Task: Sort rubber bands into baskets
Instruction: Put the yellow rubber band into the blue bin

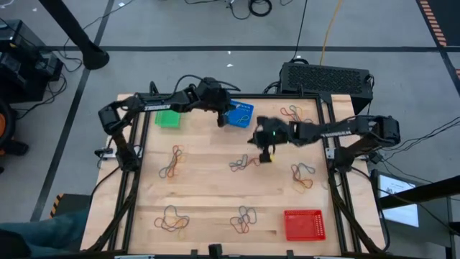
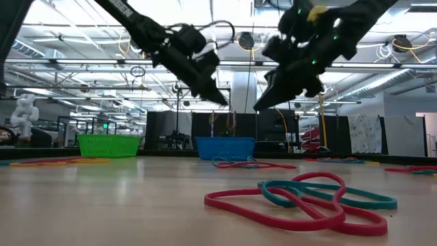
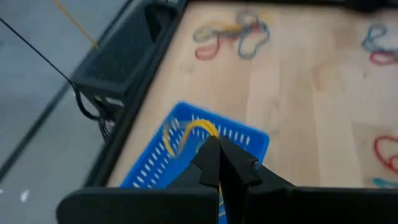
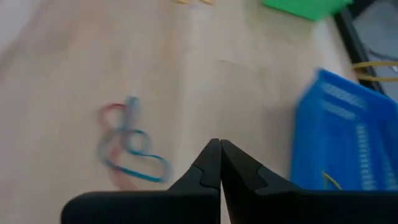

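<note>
The blue basket [image 1: 238, 115] stands at the table's far middle with a yellow rubber band [image 3: 186, 129] in it. My left gripper [image 3: 219, 144] is shut and hovers over the basket's left part; it also shows raised in the low view [image 2: 220, 100]. My right gripper [image 4: 219, 147] is shut and empty above the bare wood just in front of the basket [image 4: 348, 137], and shows in the high view [image 1: 256, 138]. A red and blue band tangle [image 4: 129, 148] lies on the table ahead of it. The green basket [image 1: 167, 117] stands left of the blue one, and the red basket [image 1: 303, 224] at the near right. My left gripper's shut fingertips [image 3: 211, 149] line up with one end of a yellow band's arc [image 3: 208, 129] in the left wrist view. They hold it. The low view shows a thin band hanging from them.
Band tangles lie across the table: left middle [image 1: 172, 162], centre [image 1: 243, 164], right [image 1: 302, 176], far right [image 1: 291, 111], near left [image 1: 172, 219] and near centre [image 1: 244, 219]. A black vented box [image 1: 327, 78] stands past the far edge.
</note>
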{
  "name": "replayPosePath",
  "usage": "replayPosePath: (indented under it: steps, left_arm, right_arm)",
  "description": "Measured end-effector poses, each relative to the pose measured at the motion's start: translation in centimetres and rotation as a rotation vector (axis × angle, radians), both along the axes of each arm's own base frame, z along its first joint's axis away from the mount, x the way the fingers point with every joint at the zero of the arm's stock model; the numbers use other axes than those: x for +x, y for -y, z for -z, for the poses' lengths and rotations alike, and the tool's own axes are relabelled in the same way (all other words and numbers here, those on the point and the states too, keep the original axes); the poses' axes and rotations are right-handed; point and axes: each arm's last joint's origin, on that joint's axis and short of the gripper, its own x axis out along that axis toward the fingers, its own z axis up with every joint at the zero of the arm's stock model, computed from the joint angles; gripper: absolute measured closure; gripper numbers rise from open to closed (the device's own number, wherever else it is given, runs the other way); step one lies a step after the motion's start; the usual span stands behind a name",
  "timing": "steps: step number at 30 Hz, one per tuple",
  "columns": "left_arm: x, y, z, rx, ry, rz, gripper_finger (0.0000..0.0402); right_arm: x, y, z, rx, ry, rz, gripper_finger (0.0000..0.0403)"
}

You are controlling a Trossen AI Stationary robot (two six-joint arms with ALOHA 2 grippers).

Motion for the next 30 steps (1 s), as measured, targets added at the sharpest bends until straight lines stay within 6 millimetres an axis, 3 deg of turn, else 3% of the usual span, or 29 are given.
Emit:
replayPosePath:
  steps: [3, 7, 12, 23, 30]
  left_arm:
    - [0.1, -0.5, 1.0, 0.003, -0.025, 0.015, 0.0401]
    - [0.1, -1.4, 1.9, 0.005, -0.027, 0.002, 0.0401]
    - [0.4, -2.1, 3.0, -0.011, -0.055, -0.009, 0.0401]
    - [2.7, -3.6, 2.2, -0.043, -0.137, 0.003, 0.0402]
    - [3.1, -3.9, 3.3, -0.061, -0.206, 0.013, 0.0402]
  right_arm:
    - [-0.6, 2.2, -0.1, 0.035, 0.012, 0.05, 0.0403]
    - [-1.1, 3.8, -0.2, 0.081, 0.029, 0.088, 0.0403]
    - [-1.2, 4.7, -0.5, 0.094, 0.073, 0.109, 0.0403]
    - [-2.1, 7.1, -0.8, 0.083, 0.103, 0.197, 0.0403]
    - [-2.4, 7.4, -0.7, 0.085, 0.096, 0.213, 0.0403]
